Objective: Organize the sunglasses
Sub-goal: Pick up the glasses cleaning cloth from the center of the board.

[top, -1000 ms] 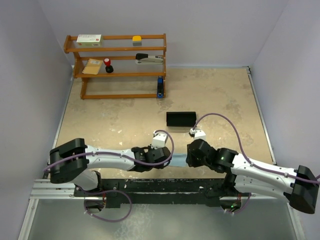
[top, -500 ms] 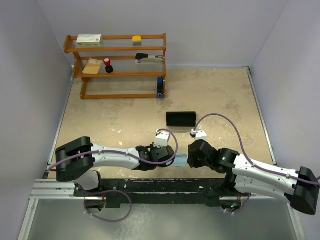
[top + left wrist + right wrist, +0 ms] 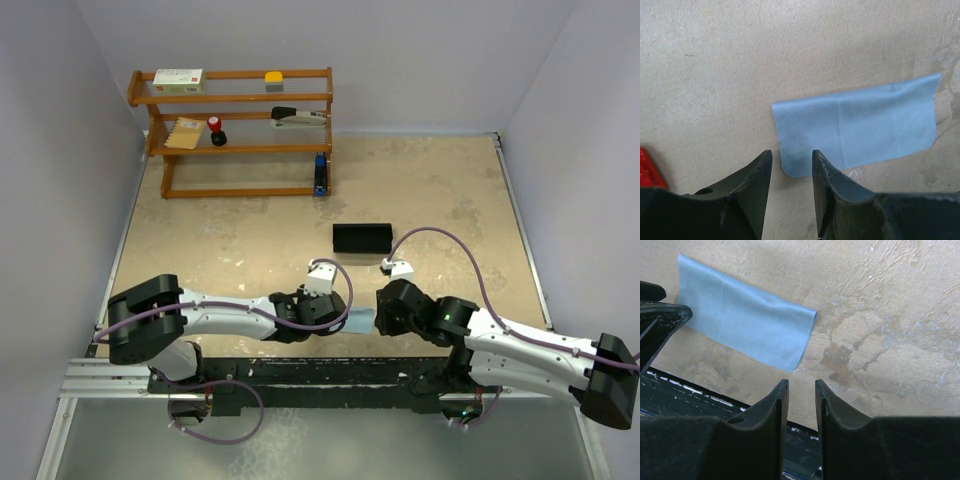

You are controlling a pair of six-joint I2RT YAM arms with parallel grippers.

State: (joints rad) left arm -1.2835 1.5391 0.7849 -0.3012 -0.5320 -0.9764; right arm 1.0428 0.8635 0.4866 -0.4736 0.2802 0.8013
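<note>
All I get of the sunglasses (image 3: 647, 169) is a bright red sliver at the left edge of the left wrist view, low down and cut off by the frame. It looks glossy and lies flat on the beige table (image 3: 715, 60). Folded or open, lenses up or down — I can't tell from this. In the top view I can't make them out.

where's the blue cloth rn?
In the top view the blue cloth lies flat on the table near its front edge, between the left gripper and the right gripper, on the near side of the black case.
</note>
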